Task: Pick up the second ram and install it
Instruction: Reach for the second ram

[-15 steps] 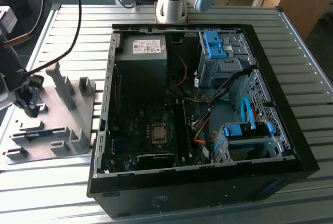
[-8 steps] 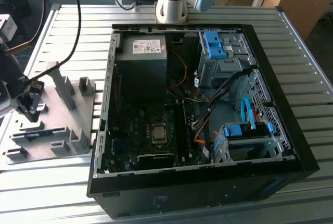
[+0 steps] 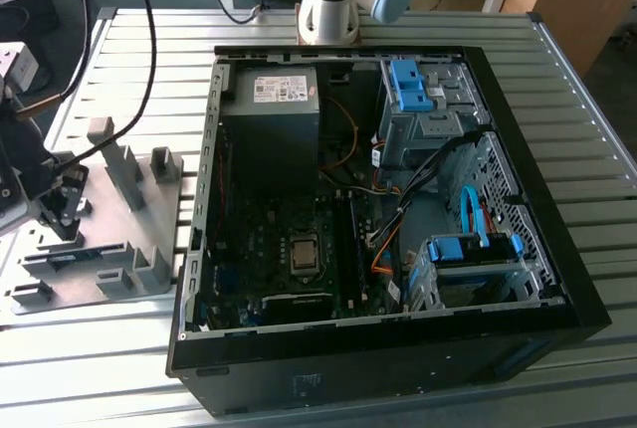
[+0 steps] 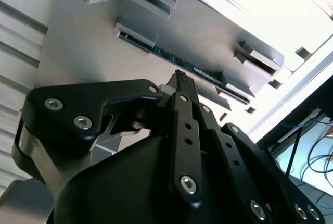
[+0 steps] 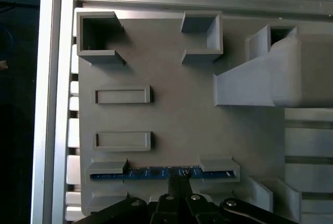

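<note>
Closest to my cameras, the claw [image 5: 177, 182] is clenched, its fingers meeting in one narrow tip in both wrist views [image 4: 180, 79]. That tip sits right at the upper edge of the second ram [image 5: 156, 172]; I cannot tell whether it touches. The second ram stands on edge between two end holders of the grey fixture plate [image 5: 171, 109], not lifted. Beyond it I see two shallow rectangular pockets [image 5: 123, 96] and taller open boxes. In the exterior view, the plate lies on the slatted bench [image 3: 557, 149], beside the open computer case [image 3: 348, 368] with its motherboard [image 3: 289, 239] exposed.
</note>
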`<state>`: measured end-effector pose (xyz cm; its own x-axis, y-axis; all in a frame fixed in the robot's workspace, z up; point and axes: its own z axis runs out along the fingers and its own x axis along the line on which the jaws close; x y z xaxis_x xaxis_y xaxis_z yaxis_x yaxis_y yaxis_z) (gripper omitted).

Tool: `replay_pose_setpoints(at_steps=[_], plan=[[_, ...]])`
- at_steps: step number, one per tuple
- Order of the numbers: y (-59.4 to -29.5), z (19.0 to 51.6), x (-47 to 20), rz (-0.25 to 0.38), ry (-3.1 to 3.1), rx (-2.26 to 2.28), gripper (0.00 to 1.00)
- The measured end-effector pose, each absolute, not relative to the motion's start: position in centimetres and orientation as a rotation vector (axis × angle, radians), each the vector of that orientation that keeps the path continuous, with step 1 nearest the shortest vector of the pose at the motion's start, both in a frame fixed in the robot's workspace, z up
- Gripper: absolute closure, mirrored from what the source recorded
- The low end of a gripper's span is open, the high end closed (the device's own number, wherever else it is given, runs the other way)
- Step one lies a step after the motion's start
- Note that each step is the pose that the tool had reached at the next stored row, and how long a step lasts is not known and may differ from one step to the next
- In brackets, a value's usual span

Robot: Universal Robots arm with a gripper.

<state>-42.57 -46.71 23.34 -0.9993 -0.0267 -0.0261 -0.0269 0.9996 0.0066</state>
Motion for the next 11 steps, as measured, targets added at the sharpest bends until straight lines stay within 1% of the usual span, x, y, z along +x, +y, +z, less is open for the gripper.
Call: replay_pose_setpoints(at_steps=[5, 11], plan=[[-46.71, 22.53, -42.70, 0.011, 3.115, -0.042, 0.90], [-46.70, 22.33, -42.71, 0.011, 3.115, -0.042, 0.90]])
